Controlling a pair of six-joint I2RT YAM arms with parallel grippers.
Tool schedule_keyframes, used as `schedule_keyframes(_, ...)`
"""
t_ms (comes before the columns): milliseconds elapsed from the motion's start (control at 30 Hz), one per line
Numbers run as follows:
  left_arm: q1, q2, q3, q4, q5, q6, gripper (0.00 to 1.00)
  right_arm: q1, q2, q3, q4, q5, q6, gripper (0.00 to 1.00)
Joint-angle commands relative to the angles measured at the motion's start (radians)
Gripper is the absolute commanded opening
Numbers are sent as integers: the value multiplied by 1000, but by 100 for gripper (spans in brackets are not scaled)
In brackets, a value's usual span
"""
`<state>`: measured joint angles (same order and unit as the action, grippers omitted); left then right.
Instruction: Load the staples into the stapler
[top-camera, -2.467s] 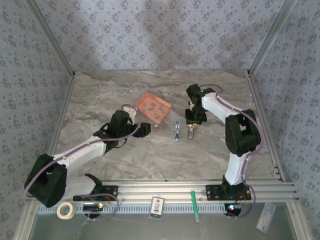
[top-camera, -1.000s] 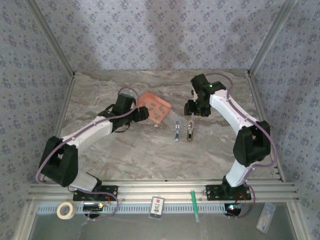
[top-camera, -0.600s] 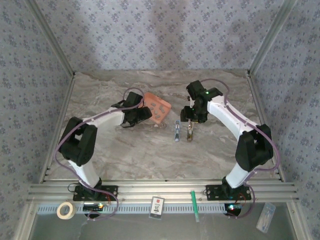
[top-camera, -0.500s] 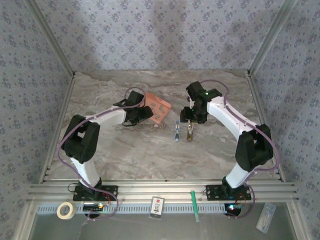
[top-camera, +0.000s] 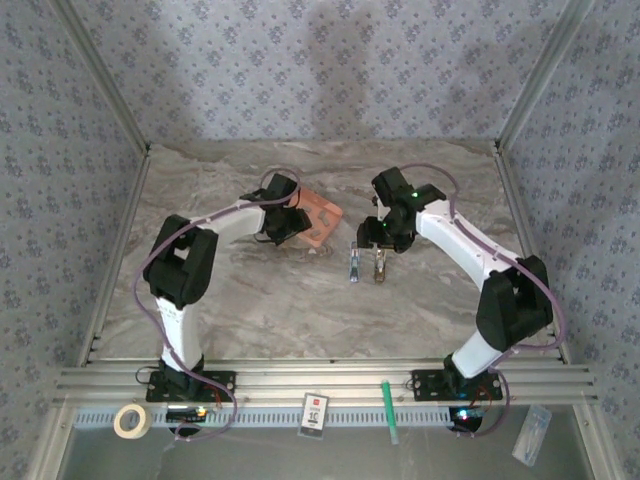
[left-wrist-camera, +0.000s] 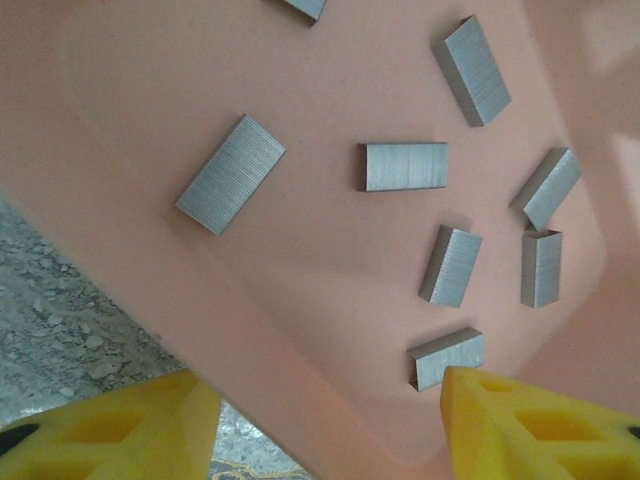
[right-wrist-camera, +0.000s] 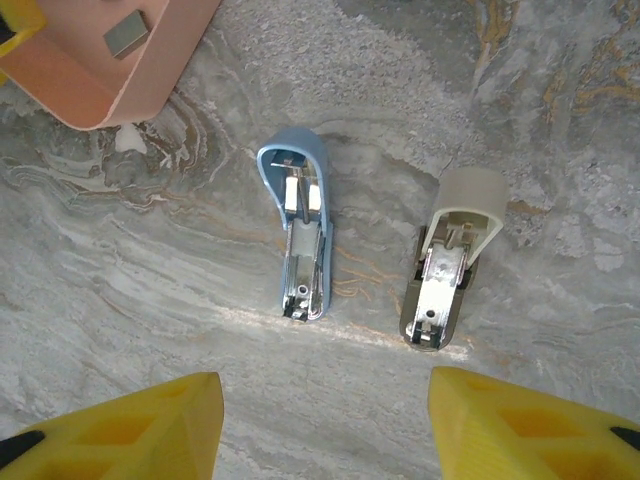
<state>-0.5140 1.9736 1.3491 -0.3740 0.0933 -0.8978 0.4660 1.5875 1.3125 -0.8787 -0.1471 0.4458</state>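
Ahead of the left gripper's (left-wrist-camera: 320, 400) spread fingers, the staples (left-wrist-camera: 404, 166) lie in the orange tray (left-wrist-camera: 150, 90), one beside a finger, handy to pick. Ahead of the right gripper's (right-wrist-camera: 325, 400) parted fingers, the stapler (right-wrist-camera: 300, 240) lies open for loading.

Orange tray (left-wrist-camera: 300, 90), beige stapler (right-wrist-camera: 452, 258), tape roll (top-camera: 131, 421), perhaps a green pen (top-camera: 388, 410)

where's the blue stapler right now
In the right wrist view the stapler lies open on the marble table, just left of a beige stapler and below the orange tray.
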Motion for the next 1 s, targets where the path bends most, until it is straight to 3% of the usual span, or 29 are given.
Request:
schedule_keyframes(0,0,27,44,-69,13,26,54,4,-45,-30,6,-8,28,57)
schedule_keyframes(400,-1,49,83,-148,15,85,41,14,-79,-56,9,5,39,56)
schedule_keyframes(967,3,-70,-14,-285,36,275,12,40,-84,-68,24,0,42,54)
